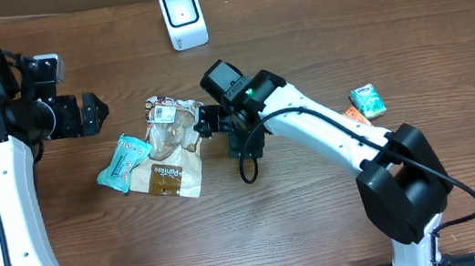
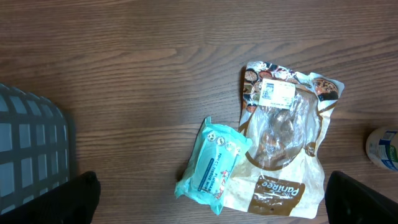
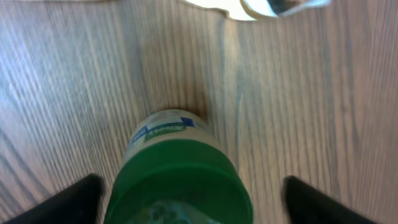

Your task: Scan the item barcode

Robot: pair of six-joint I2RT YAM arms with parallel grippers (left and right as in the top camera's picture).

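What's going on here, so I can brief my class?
The right arm's pincer stands open around a green-capped plastic bottle on the wooden table, fingers either side of the cap, not touching it. The left arm's pincer hangs open and empty beside a teal snack packet and a clear-and-brown bread bag. The white barcode scanner sits apart near the table's far edge.

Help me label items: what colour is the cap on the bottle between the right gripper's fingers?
Green cap, clearest in the right wrist view.
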